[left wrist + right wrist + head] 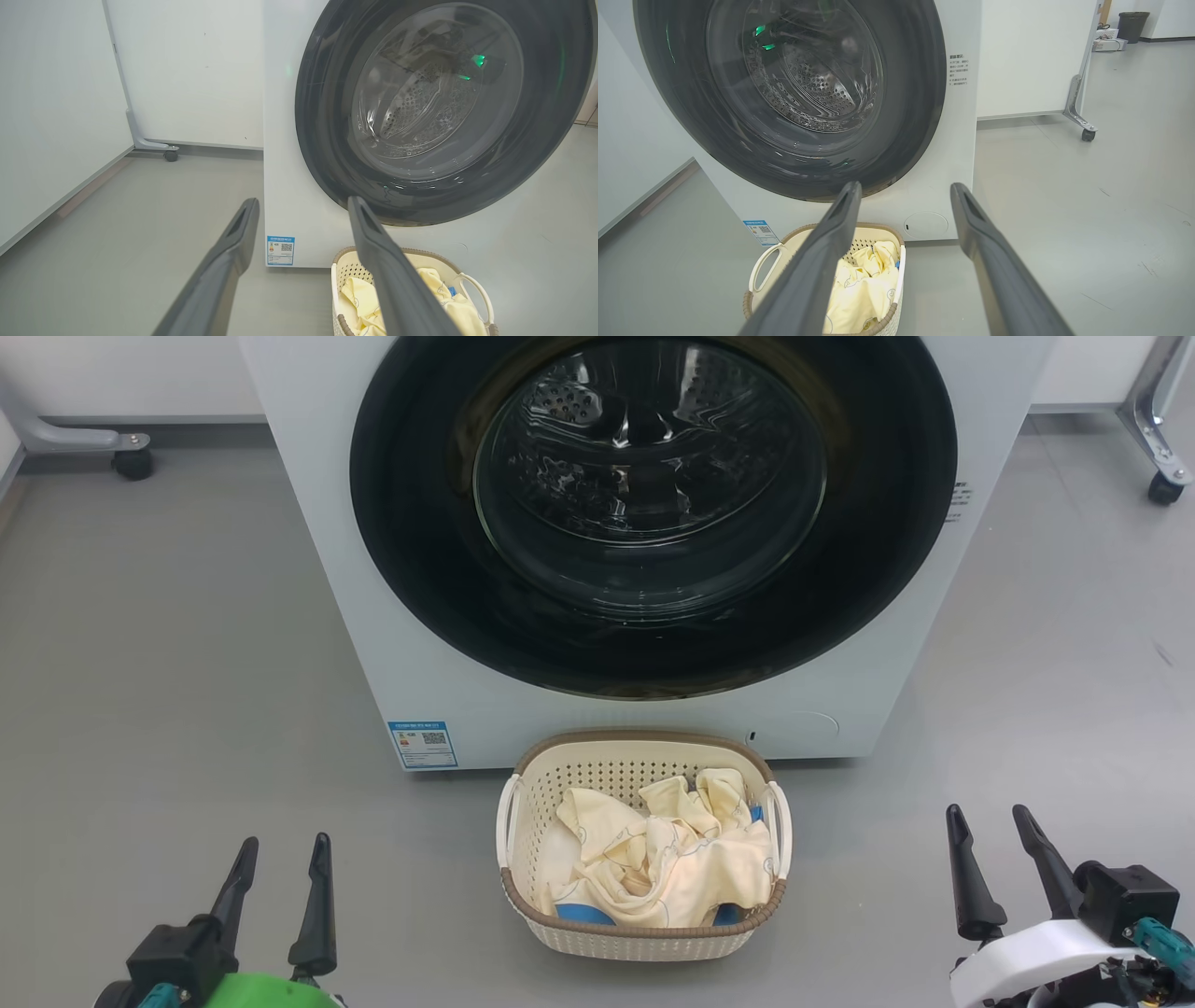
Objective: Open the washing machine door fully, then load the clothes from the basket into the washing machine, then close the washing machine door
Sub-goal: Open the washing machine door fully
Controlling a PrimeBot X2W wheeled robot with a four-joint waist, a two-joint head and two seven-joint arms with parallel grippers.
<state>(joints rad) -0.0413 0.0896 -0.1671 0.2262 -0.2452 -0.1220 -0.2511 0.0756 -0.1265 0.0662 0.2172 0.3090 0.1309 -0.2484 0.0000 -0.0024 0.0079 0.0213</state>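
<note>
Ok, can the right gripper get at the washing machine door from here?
Probably yes: the right gripper is open and empty, and the basket sits low beside its path to the washing machine door.

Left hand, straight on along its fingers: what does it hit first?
Likely the white front of the washing machine, near the left edge of the door. The left hand is open, and the basket sits below that line. Depth is unclear.
</note>
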